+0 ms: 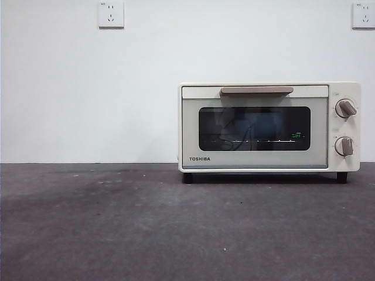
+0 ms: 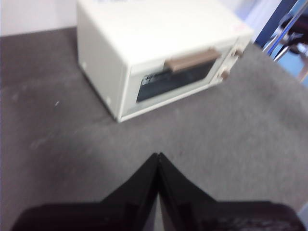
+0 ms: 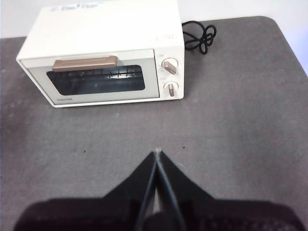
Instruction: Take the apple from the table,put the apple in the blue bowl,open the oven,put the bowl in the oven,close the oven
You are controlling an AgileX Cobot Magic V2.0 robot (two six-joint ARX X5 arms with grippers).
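Sitting shut on the dark grey matte desk (image 1: 117, 222), the cream-white boxy oven (image 1: 269, 126) perhaps holds the unseen bowl and apple; left gripper (image 2: 158, 156) and right gripper (image 3: 156, 154) hover with jaws closed, empty.

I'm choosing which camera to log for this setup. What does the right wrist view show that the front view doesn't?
Only the right wrist view shows the right gripper, jaws shut, the oven's top and a coiled black cord behind it. Only the front view shows two wall sockets and a green readout on the glass. Both show the door closed, the bar handle, two knobs and the table; neither shows apple or bowl.
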